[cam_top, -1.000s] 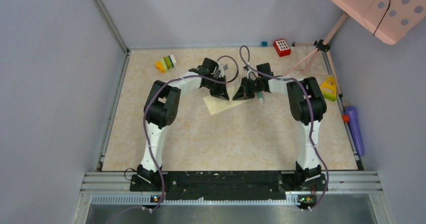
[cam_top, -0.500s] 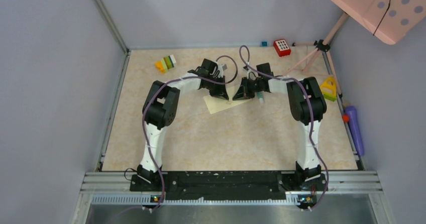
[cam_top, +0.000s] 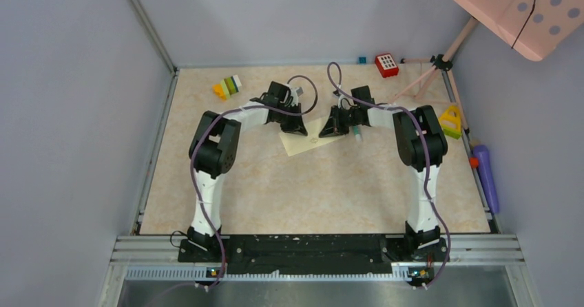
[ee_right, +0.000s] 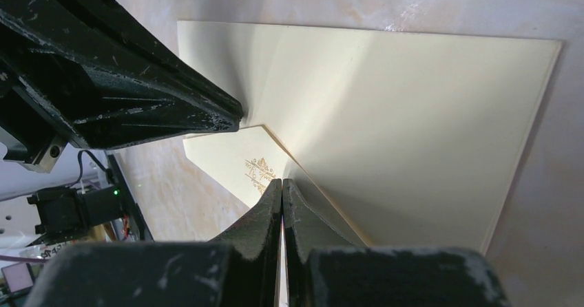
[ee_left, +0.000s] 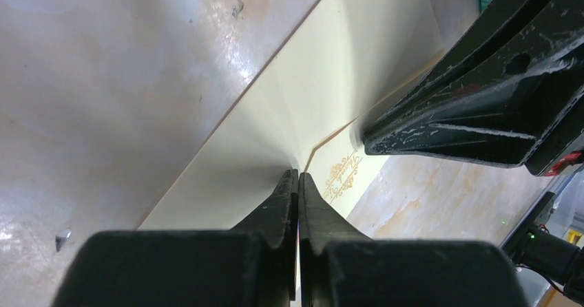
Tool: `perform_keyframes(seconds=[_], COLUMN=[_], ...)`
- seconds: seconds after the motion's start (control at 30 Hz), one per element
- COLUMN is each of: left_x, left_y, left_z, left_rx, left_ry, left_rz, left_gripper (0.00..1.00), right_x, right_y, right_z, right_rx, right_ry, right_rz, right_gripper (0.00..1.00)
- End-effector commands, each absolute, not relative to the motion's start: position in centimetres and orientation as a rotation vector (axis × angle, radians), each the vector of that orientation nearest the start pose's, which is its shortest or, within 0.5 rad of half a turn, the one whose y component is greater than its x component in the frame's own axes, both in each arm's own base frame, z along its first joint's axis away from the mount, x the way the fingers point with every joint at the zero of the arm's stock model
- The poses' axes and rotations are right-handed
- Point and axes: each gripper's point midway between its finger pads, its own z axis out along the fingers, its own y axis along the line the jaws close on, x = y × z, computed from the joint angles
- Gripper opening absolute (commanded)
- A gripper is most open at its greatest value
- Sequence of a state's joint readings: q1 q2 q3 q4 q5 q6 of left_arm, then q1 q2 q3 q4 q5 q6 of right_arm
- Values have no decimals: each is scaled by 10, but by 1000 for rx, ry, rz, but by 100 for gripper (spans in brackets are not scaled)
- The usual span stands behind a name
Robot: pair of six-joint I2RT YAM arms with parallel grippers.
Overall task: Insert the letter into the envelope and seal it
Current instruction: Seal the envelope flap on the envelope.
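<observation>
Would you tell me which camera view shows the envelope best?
The right wrist view: the envelope fills it, with its edges, flap point and gold emblem clear. The left wrist view shows only a strip with the emblem; the top view shows it small.

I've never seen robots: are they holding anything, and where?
Nothing is held. The left fingers and right fingers are shut empty, tips resting on the envelope near its flap's point.

black left gripper (ee_left: 297, 177) and black right gripper (ee_right: 282, 183) crowd the pale cream paper envelope (cam_top: 311, 140) at its 10 and 2 o'clock, tips close together. beige marbled tabletop (cam_top: 310, 190) toward 6 o'clock lies open. stacked coloured toy blocks (cam_top: 228, 87) stand farther out at 10, red keypad toy (cam_top: 386, 65) at 1.
</observation>
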State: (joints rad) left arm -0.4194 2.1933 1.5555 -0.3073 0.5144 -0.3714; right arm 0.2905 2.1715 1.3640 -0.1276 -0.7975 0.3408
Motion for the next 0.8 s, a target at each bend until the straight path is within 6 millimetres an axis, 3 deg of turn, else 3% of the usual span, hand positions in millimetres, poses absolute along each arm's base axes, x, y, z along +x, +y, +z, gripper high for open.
perform_keyframes(seconds=[0.0, 0.23, 0.37, 0.47, 0.6, 0.7, 0.77], left_x=[402, 405, 394, 394, 420, 438, 445], left_y=[-282, -275, -275, -269, -243, -224, -215], left_z=[22, 45, 56, 71, 102, 104, 94], left_rx=[302, 299, 345, 348, 277, 245, 236], left_ry=[2631, 2577, 2557, 2509, 2420, 2401, 2412], left_rz=[-873, -890, -935, -941, -911, -820, -752], left_gripper=[0, 0, 0, 0, 1, 3, 3], right_x=[404, 406, 417, 425, 423, 415, 408], right_y=[246, 245, 247, 257, 263, 257, 250], right_z=[-13, -12, 2, 38, 97, 119, 120], right_rx=[-260, -279, -314, -390, -508, -573, -593], right_ry=[2611, 2612, 2568, 2470, 2334, 2306, 2322], right_rz=[1085, 1063, 1051, 1117, 1161, 1114, 1073], right_gripper=[0, 0, 0, 4, 17, 24, 28])
